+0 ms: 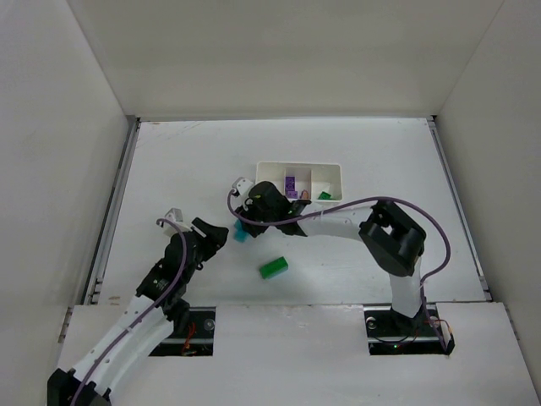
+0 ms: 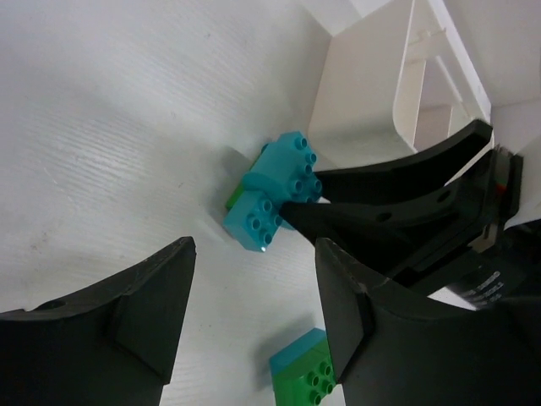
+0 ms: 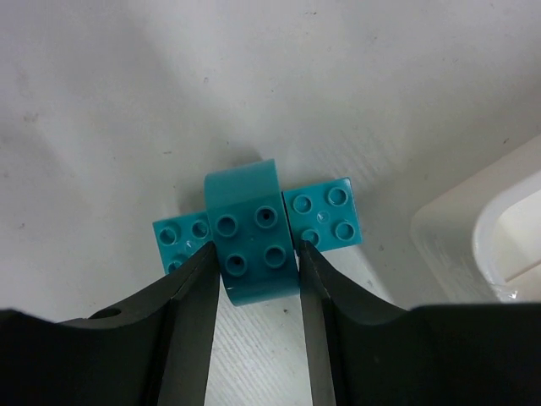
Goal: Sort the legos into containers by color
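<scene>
Teal brick (image 3: 249, 228), on the table just lower left of the tray (image 1: 270, 167) in the top view, is clamped between the right gripper (image 3: 256, 254) fingers. Left gripper (image 2: 252, 279) is held spread and empty nearby. Green brick (image 1: 274, 268) is seen loose below centre.

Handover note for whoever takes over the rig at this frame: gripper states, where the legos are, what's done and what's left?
The right gripper has its fingers closed against both sides of the teal lego, on the table just left of the tray.
The left gripper is open and empty, close beside it.
In the tray: purple lego in the middle compartment, green lego in the right; the left one looks empty.
Left to do: teal lego probably goes to the empty compartment, then the loose green lego joins the green.
</scene>
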Controlling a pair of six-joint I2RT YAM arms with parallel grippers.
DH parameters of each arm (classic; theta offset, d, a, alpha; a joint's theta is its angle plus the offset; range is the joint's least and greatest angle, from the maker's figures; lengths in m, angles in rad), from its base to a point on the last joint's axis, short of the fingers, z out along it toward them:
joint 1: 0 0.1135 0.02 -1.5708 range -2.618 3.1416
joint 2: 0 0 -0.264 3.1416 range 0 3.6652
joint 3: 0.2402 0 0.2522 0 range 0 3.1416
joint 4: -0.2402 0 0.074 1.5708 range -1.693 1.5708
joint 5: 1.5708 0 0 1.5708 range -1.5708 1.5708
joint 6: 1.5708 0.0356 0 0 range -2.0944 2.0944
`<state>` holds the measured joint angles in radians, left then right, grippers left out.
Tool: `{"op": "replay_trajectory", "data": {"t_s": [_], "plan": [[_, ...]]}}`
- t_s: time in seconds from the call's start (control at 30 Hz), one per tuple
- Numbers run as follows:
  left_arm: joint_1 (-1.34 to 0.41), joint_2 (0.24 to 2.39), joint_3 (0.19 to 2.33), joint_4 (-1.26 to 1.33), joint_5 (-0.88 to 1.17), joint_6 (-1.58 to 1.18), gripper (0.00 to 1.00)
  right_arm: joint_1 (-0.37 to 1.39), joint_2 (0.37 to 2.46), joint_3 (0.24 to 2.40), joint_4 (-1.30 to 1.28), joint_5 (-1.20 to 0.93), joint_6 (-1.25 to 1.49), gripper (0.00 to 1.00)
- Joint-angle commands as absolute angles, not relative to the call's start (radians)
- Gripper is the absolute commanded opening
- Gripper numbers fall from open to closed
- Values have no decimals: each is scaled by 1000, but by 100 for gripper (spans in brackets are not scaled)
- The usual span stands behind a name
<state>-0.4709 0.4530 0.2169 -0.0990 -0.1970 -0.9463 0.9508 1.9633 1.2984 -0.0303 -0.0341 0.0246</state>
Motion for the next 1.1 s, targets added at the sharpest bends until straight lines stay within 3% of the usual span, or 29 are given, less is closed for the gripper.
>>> {"op": "replay_trajectory", "data": {"t_s": [0.0, 0.43, 0.83, 1.07], "plan": [[-504, 462, 184, -29, -158, -957, 58, 936, 1924, 1276, 41, -38, 74, 32], [-545, 581, 181, 227, -149, -960, 64, 875, 1743, 1135, 113, -51, 336, 29], [-587, 745, 215, 426, -143, -974, 67, 863, 1715, 1095, 186, -152, 515, 30], [-579, 811, 199, 541, -141, -1002, 52, 841, 1684, 1055, 264, -227, 617, 30]]}}
